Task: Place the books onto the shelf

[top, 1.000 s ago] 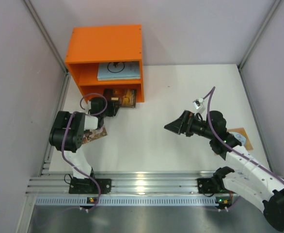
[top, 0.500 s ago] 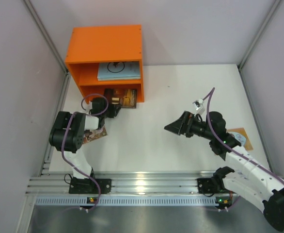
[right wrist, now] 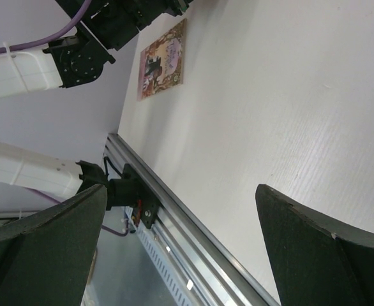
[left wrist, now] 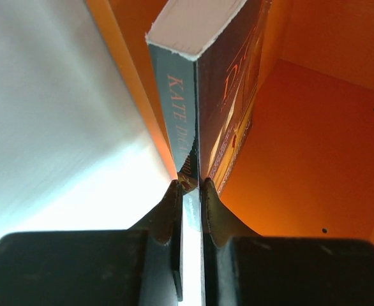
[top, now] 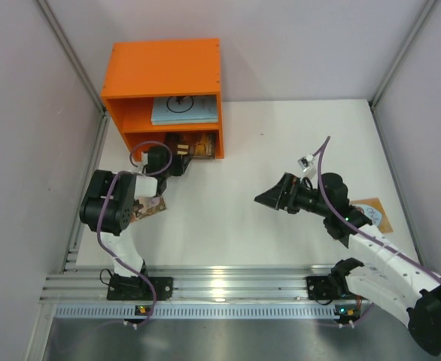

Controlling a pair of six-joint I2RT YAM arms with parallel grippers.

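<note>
One dark brown book [top: 196, 145] sits at the front of the lower compartment of the orange shelf [top: 164, 71]. The left gripper [top: 178, 158] reaches up to the opening, and the left wrist view shows its two fingers [left wrist: 168, 210] drawn almost together, pushing against the spine of that book with nothing between them, with orange shelf walls on either side. In the upper compartment a pale blue book [top: 183, 109] with a black ring on its cover lies flat. A pinkish picture book [top: 151, 206] lies on the white table [top: 281, 135] just beside the left arm, partly hidden under it from above and plainly seen in the right wrist view. The right gripper [top: 269, 198] hangs over the middle of the table, well apart from the shelf, with its fingers spread wide and nothing between them. An orange book [top: 376, 213] lies near the table's right edge, half covered by the right arm.
</note>
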